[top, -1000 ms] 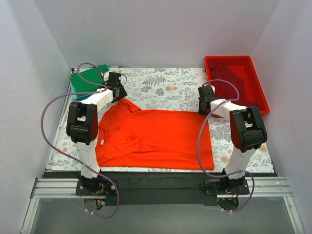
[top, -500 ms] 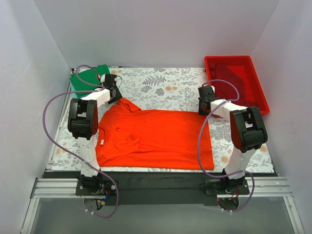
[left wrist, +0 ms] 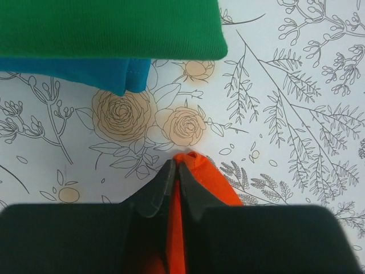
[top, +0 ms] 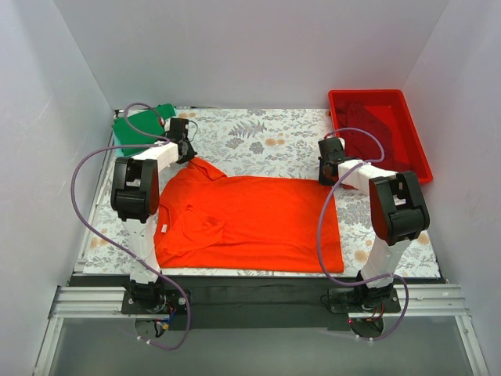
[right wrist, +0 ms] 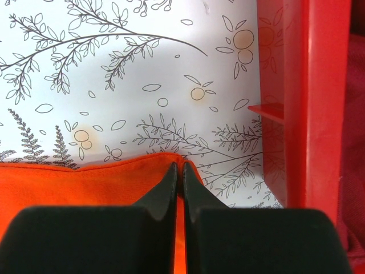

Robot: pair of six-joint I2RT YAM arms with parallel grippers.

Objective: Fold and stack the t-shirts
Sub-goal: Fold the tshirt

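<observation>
Against the frame half a second before, the left tool (left wrist: 175,168) had shifted slightly inward, toward the right arm. It moved away from the folded green shirt (left wrist: 108,28) and blue shirt (left wrist: 74,71) just ahead of it. The right tool (right wrist: 179,169) was unchanged. Both tools were pinched onto the orange shirt (top: 250,223): left on a sleeve tip, right on a hem corner, with the red bin (right wrist: 308,103) just to its right. The shirt lay spread on the floral surface (top: 266,137) between the tools. White neck tag (top: 165,228): too small to read.

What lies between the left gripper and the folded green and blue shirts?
The left wrist view shows only flower-printed tablecloth between the left gripper and the folded green and blue shirts.
</observation>
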